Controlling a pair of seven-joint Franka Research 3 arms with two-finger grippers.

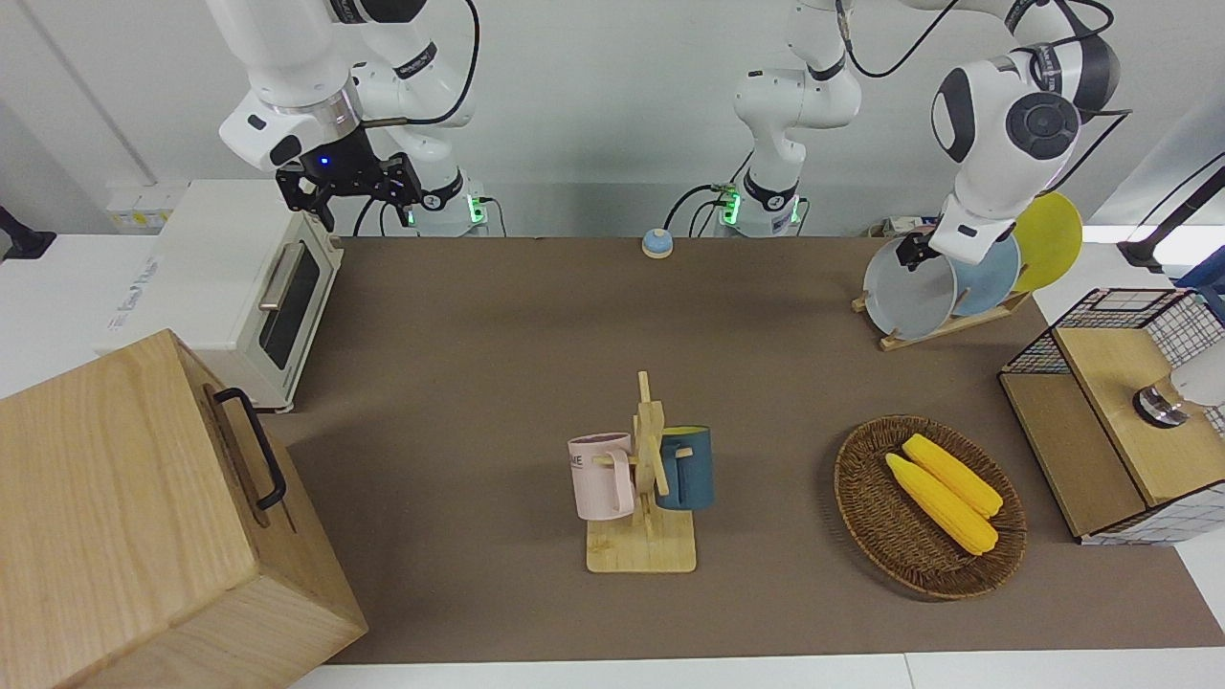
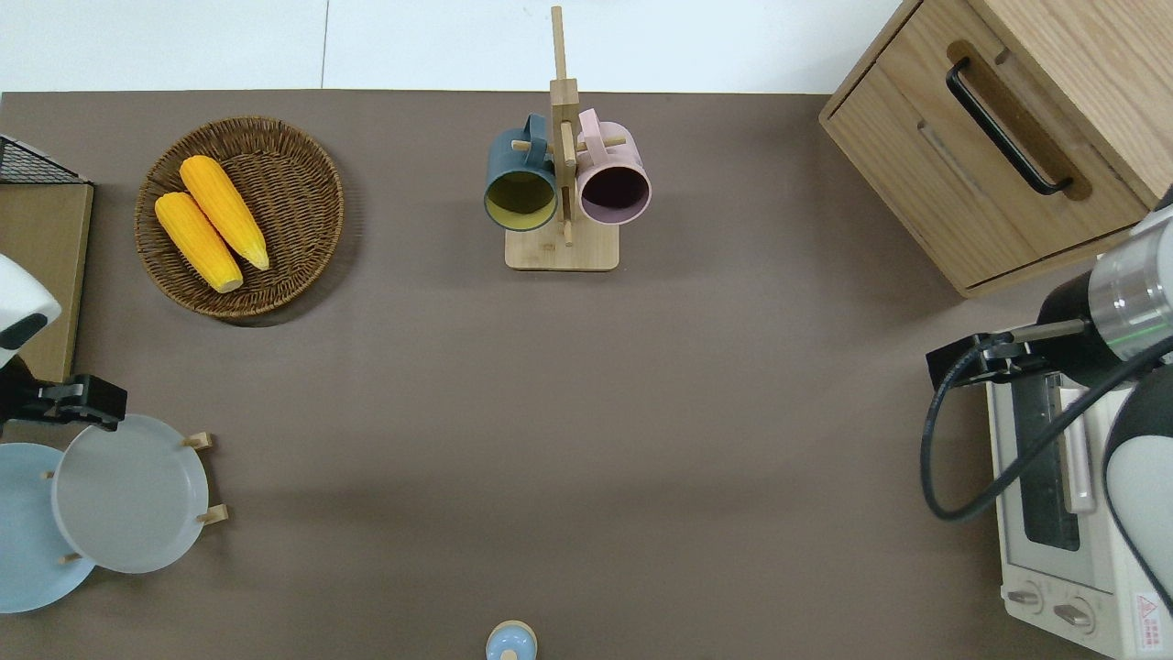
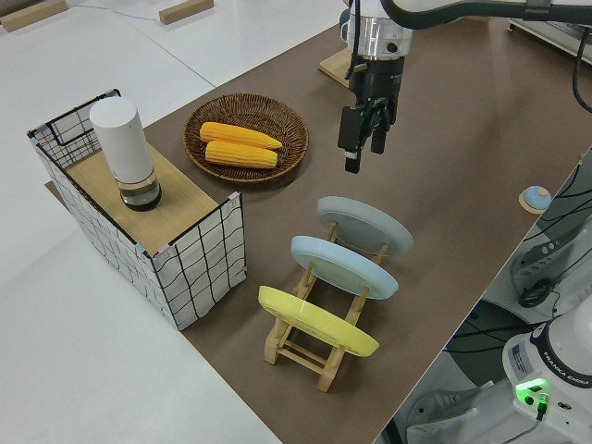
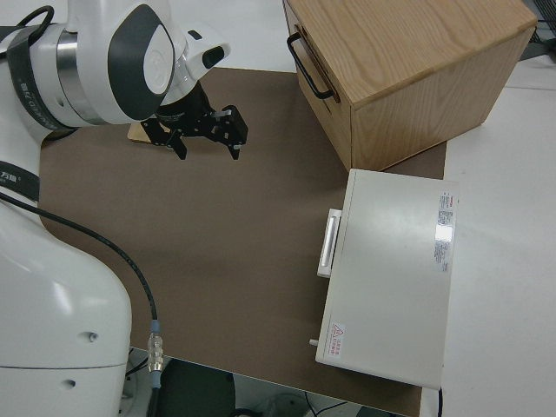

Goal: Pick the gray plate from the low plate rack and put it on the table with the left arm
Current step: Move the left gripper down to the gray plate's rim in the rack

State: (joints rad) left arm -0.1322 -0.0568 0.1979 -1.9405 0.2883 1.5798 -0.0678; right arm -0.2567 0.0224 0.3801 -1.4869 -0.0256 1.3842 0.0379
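I see my left pincer above the gray plate, light blue plate crowding it, bare surface beside.

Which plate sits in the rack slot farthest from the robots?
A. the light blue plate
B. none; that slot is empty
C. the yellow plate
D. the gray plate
D: in the overhead view the gray plate leans in the low plate rack farther out than the light blue plate.

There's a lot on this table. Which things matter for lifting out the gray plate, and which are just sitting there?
Matters: gray plate, plate rack, table, left claw.

Just sitting there: blue plate, yellow plate, corn basket, mug stand, toaster oven, wooden cabinet, parked right arm.
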